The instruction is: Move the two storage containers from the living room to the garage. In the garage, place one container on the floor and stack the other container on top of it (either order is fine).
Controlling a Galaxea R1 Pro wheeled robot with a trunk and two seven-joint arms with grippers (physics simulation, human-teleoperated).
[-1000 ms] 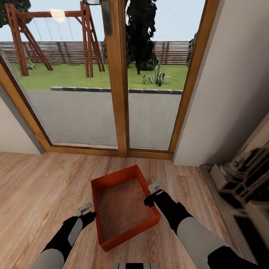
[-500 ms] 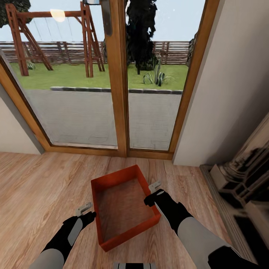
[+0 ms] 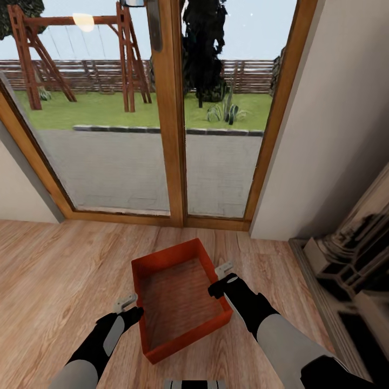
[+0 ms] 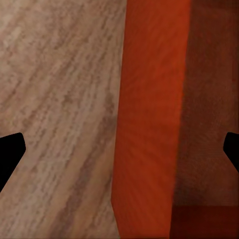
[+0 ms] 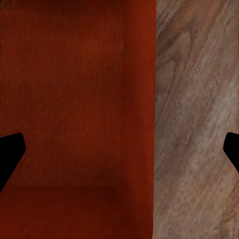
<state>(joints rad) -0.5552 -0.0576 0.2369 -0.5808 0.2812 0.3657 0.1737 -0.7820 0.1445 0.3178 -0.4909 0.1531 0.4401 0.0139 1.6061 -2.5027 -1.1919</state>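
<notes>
Head view shows one orange bin (image 3: 178, 297) on the wood floor (image 3: 54, 270) by the glass doors (image 3: 173, 108), its long sides between the left fingers (image 3: 127, 305) and right fingers (image 3: 222, 273), both spread wide open, holding nothing.

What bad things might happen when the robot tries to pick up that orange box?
1. The left tool and right tool straddle opposite walls of the orange box at different spots, one nearer the robot, so the box might tilt when lifted.
2. Each tool would only pinch a thin wall, so the box might slip.
3. The glass door is just ahead, so moving forward might bump it.
</notes>
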